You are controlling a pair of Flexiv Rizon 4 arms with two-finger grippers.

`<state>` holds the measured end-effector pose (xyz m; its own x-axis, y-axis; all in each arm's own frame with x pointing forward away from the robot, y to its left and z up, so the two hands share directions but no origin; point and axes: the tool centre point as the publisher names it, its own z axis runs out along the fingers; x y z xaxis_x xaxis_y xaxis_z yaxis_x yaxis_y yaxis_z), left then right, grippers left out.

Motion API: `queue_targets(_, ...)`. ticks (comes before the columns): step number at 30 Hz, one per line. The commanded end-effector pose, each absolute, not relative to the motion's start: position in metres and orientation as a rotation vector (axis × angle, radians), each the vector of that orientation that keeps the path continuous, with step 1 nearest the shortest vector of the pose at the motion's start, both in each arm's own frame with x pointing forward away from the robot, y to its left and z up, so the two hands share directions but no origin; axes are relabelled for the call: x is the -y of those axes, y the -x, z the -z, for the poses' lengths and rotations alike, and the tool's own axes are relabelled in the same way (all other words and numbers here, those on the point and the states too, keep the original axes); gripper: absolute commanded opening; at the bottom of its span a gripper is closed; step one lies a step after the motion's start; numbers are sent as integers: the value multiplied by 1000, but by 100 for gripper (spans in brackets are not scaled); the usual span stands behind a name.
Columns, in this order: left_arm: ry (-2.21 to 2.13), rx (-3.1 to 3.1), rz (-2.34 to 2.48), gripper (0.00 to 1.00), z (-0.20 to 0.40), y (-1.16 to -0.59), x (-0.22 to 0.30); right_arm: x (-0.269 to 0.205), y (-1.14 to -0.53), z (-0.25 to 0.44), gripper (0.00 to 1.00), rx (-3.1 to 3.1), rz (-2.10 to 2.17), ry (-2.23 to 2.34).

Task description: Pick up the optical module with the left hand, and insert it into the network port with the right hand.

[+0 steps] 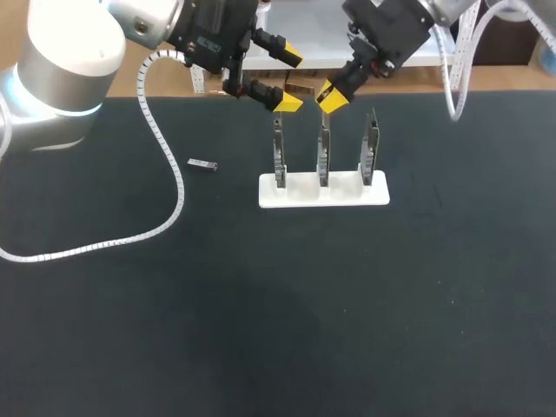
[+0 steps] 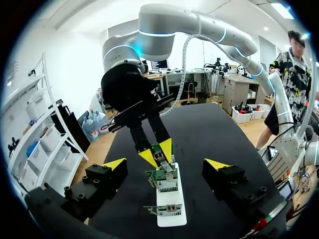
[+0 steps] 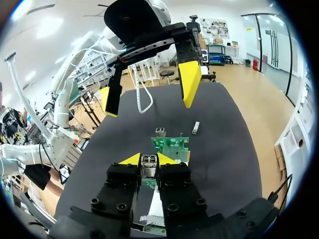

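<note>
- Right gripper (image 1: 333, 95): fingers drawn close together, yellow tips pinching a small silvery piece from two sides. This appears to be the optical module (image 3: 148, 167).
- Optical module: held between the right fingertips with its end facing outward. I judge it light, rigid and smooth-skinned, so it could twist or slide in the pads. The flat long sides are the place to hold it. The connector end should be kept free and never squeezed.
- Middle circuit board (image 1: 323, 156): directly below and just ahead of the right fingertips, standing on edge. The network port on its upper edge can be made out. A stiff module meeting a thin upright card calls for a straight approach, since a skewed push may bend or tip the card.
- White base (image 1: 300, 195): beneath the gripper, holding three upright boards in a row.
- Left gripper (image 1: 288, 81): just beside the right gripper, on its far side across the outer board. Its fingers are spread wide and hold nothing.
- Spare module (image 1: 201, 164): lying flat on the black mat (image 1: 261, 330), well apart from both grippers and out beyond the left one.
</note>
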<state>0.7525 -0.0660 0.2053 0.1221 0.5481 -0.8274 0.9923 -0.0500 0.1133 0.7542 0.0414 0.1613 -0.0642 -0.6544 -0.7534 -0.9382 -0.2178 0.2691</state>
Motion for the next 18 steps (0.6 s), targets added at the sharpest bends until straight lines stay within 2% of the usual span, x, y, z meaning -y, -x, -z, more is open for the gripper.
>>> queue_targets(1,-1696,-1519,792,100,-207,-754,67,-38,-747,-160,0,-1714,-1144,1858)
queue_targets(18,-1696,-1519,792,100,-207,-754,67,-36,-740,-176,0,-1702,-1068,1790)
